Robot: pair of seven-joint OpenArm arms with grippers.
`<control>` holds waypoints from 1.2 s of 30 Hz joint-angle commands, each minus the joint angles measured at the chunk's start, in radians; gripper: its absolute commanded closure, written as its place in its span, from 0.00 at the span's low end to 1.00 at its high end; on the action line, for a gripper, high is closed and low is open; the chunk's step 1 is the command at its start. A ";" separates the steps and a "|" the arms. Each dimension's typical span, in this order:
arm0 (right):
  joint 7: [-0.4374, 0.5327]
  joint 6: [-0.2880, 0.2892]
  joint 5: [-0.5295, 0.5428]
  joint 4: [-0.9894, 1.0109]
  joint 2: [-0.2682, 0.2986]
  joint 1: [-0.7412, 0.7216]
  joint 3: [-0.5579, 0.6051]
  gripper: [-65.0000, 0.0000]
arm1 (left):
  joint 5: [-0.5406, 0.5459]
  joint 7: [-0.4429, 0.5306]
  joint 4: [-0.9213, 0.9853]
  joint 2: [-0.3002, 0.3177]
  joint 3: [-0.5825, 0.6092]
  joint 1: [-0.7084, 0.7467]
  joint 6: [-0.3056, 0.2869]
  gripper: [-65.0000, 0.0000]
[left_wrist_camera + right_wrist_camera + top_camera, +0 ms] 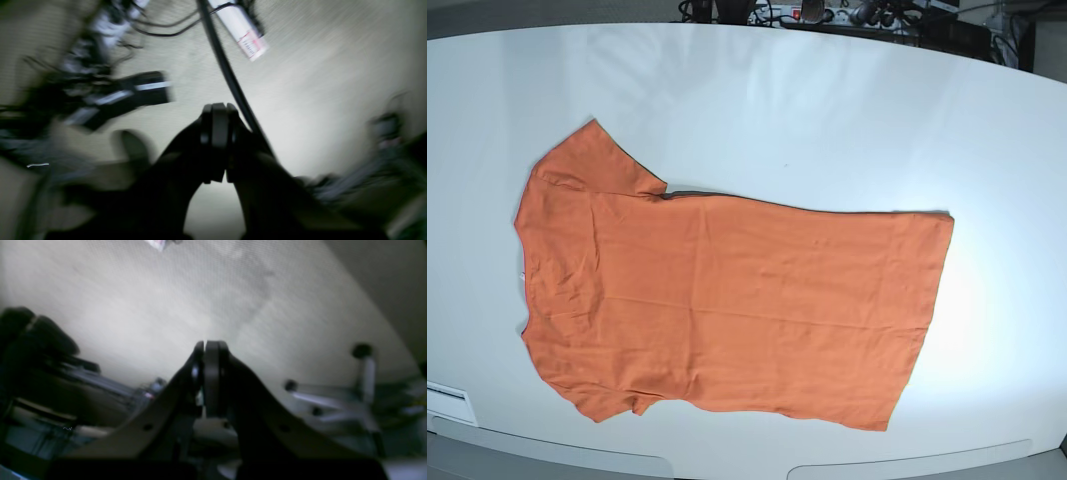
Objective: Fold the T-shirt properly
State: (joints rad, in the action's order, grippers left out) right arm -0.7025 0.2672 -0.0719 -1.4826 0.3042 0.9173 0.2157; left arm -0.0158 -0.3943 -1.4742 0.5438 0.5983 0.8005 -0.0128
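Note:
The orange T-shirt lies spread flat on the white table in the base view, neck and sleeves toward the left, hem toward the right. One sleeve points to the far left corner; the near sleeve is tucked at the front left. Neither arm shows in the base view. In the left wrist view my left gripper is shut with nothing between its fingers, pointing at a pale floor. The right wrist view shows my right gripper shut and empty too, also over floor. The T-shirt is absent from both wrist views.
Cables and a power strip lie behind the table's far edge. A white label sits at the front left corner. Black cables and dark gear blur in the left wrist view; a chair base shows in the right wrist view.

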 commanded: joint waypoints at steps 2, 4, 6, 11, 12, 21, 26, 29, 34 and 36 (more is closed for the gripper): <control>-0.011 -0.047 -0.035 -0.179 0.034 0.102 0.000 1.00 | -0.074 -0.023 -0.142 0.074 0.001 0.079 0.056 1.00; -0.036 -0.114 -0.106 -0.344 0.065 0.189 0.000 1.00 | -0.161 -0.048 -0.272 0.143 -0.003 0.132 0.116 1.00; -0.063 -0.182 -0.193 -0.501 0.094 0.264 0.000 1.00 | -0.247 -0.073 -0.397 0.201 -0.022 0.179 0.166 1.00; -0.085 -0.295 -0.387 -0.812 0.146 0.392 -0.001 1.00 | -0.384 -0.108 -0.667 0.299 -0.134 0.283 0.209 1.00; -0.085 -0.306 -0.426 -0.859 0.148 0.392 -0.001 1.00 | -0.401 -0.109 -0.712 0.308 -0.164 0.299 0.208 1.00; 0.056 -0.287 -0.555 -0.874 0.148 0.330 -0.062 1.00 | -0.382 -0.013 -0.846 0.310 -0.509 0.263 0.053 1.00; 0.160 -0.159 -0.336 -0.874 0.148 0.148 -0.130 1.00 | -0.272 0.088 -0.709 0.340 -0.634 0.089 -0.110 1.00; 0.181 -0.103 -0.235 -0.874 0.148 0.070 -0.138 1.00 | -0.259 0.182 -0.583 0.382 -0.629 -0.019 -0.187 1.00; 0.213 -0.053 -0.144 -0.874 0.145 -0.020 -0.138 1.00 | -0.259 0.449 -0.358 0.431 -0.621 -0.236 -0.363 0.52; 0.213 -0.035 -0.122 -0.874 0.141 -0.034 -0.138 1.00 | -0.259 0.502 -0.291 0.452 -0.586 -0.327 -0.409 0.44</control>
State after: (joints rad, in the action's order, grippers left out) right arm -0.5053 0.2378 -0.2001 -2.3394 0.4404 0.8745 0.0814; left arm -0.2852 0.0921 -1.7561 0.9733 0.0216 0.4709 -0.4286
